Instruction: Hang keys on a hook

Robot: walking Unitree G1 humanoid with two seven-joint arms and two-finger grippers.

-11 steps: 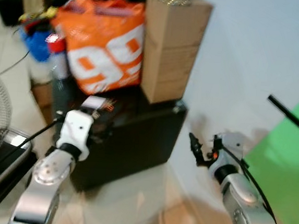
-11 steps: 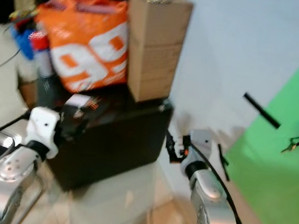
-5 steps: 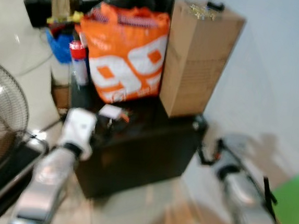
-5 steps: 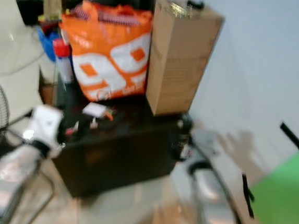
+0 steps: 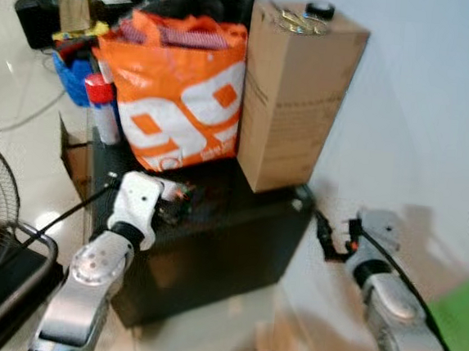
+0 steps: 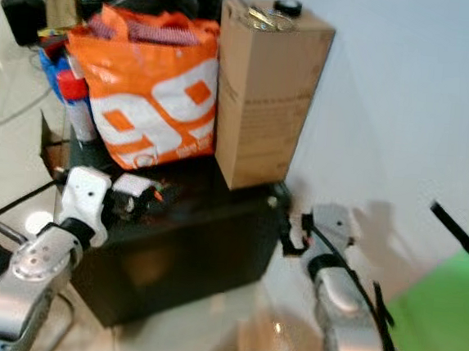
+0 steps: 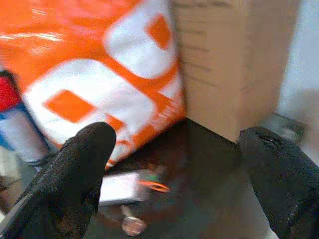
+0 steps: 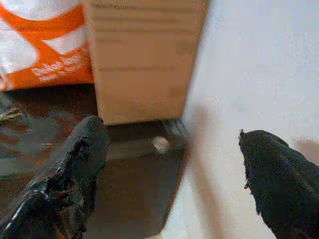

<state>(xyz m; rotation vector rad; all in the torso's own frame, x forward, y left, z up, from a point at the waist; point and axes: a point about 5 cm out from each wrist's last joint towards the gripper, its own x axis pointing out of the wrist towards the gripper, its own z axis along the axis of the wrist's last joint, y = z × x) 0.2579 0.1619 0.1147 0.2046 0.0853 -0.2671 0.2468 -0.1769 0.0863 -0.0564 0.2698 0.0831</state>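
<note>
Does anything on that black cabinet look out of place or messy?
A gold-coloured, wire-like bundle lies on top of the tall brown cardboard box, an odd perch. Small clutter sits on the black cabinet before the orange bag.

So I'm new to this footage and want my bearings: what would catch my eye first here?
A bright orange bag with white markings stands on a black cabinet, with a tall cardboard box beside it against the pale wall. The left gripper hovers over the cabinet top near a small white card, jaws open; the right gripper is open near the cabinet's corner.
</note>
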